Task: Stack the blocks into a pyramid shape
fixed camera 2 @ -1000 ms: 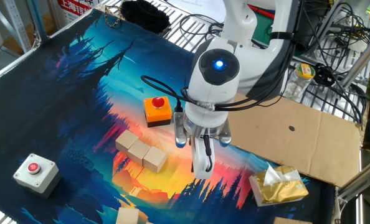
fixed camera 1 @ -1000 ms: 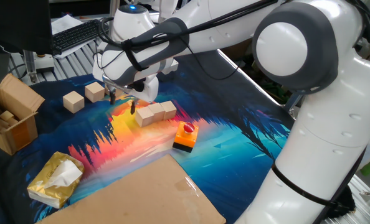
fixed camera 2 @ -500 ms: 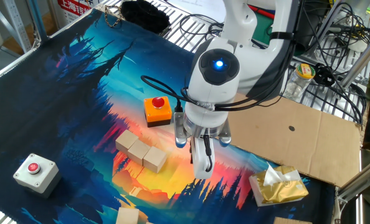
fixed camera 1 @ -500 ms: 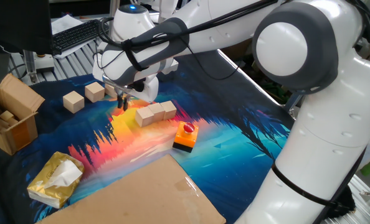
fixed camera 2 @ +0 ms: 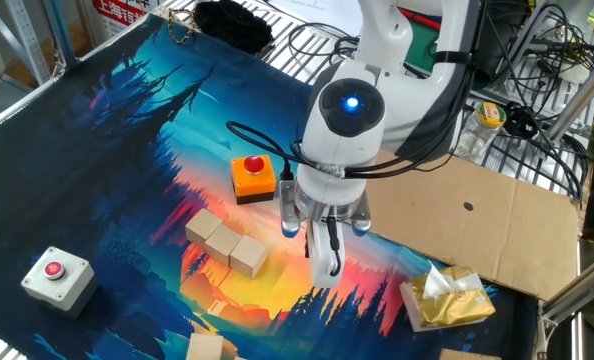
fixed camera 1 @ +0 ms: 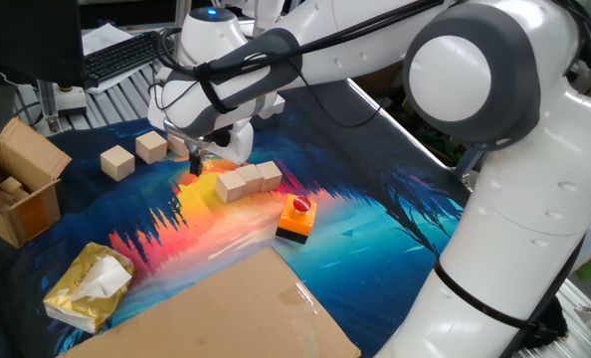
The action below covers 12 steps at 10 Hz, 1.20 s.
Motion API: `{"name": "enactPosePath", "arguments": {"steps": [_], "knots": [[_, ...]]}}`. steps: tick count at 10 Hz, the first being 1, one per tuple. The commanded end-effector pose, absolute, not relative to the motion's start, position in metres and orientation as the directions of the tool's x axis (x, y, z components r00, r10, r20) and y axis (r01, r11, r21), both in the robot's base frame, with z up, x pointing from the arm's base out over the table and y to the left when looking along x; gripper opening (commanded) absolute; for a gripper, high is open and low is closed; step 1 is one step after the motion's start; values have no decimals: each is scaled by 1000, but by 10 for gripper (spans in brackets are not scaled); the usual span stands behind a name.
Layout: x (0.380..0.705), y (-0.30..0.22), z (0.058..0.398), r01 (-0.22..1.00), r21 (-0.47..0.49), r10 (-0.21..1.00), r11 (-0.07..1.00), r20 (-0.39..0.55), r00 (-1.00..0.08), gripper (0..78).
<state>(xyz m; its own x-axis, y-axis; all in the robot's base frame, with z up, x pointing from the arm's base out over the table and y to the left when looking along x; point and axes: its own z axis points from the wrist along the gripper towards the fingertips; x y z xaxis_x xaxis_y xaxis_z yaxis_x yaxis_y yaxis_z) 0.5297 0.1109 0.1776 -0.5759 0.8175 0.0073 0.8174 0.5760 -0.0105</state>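
Base row laid: three blocks [fixed camera 1: 243, 180] touching in a line at mid-mat, just left of the orange-and-black button block [fixed camera 1: 296, 218] — nothing on top yet, so the pyramid looks barely begun. Loose blocks [fixed camera 1: 117, 161] waiting at far left, two plainly seen with a third partly hidden behind the fingers; from the other fixed view, one of these loose blocks [fixed camera 2: 205, 347] cut off at the near edge. Gripper [fixed camera 1: 197, 163] hanging low just left of the row, between it and the loose ones. Nothing visible between the fingers; how far apart they stand, cannot tell. Left to do, by this reckoning: a second tier of two and a cap.
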Motion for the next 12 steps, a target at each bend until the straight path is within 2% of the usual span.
{"name": "enactPosePath", "arguments": {"steps": [1,7,12], "knots": [[530,111,179,733,23,732,679,41,-680,11],[530,111,179,755,55,751,653,81,-656,11],[530,111,179,791,67,789,608,63,-611,11]]}}
